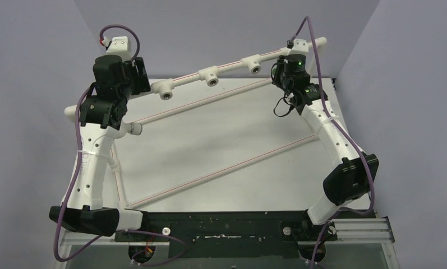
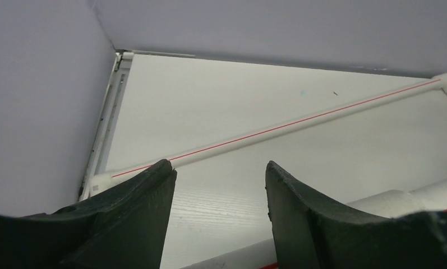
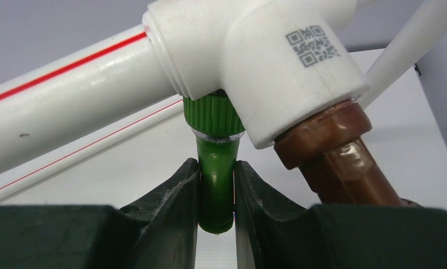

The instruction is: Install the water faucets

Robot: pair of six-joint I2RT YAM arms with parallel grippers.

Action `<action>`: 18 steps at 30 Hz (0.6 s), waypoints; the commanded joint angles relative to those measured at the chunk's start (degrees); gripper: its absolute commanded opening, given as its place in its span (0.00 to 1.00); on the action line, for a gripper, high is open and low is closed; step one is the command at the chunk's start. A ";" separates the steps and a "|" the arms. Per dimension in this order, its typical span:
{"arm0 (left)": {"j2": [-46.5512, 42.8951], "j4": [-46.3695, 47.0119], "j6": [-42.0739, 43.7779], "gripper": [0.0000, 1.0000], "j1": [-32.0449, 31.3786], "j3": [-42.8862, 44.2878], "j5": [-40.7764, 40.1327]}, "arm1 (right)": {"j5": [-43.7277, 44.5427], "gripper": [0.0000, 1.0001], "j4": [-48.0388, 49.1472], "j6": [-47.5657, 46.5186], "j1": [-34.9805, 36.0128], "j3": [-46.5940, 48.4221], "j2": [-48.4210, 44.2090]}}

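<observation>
In the right wrist view my right gripper [image 3: 216, 163] is shut on the bright green water faucet [image 3: 215, 185]. It clamps the faucet's smooth stem, and the ribbed, silver-rimmed end sits up against the underside of a white tee socket [image 3: 277, 61]. The reddish-brown faucet [image 3: 339, 162] stands in that socket's front opening, just right of my fingers. From above, the right gripper [image 1: 293, 56] is at the far right end of the raised pipe, and only a bit of the green faucet shows there. My left gripper [image 2: 218, 165] stands open with nothing between its fingers, above the frame's left end.
The white pipe frame has three more tee sockets along its raised bar, such as the middle one [image 1: 211, 77]. Thin red-striped pipes [image 2: 299, 123] cross the white table. A thicker pipe [image 2: 389, 202] runs under my left fingers. Grey walls enclose the left, back and right.
</observation>
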 commanded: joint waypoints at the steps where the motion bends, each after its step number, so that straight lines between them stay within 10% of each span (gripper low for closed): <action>1: -0.94 -7.63 -0.69 0.57 -0.23 -1.59 11.87 | 9.48 0.00 -1.65 -2.18 -5.80 5.29 2.88; 18: -2.19 -1.05 -5.72 0.57 -5.79 -7.42 23.46 | 2.63 0.00 -11.33 -0.46 -16.73 19.90 12.30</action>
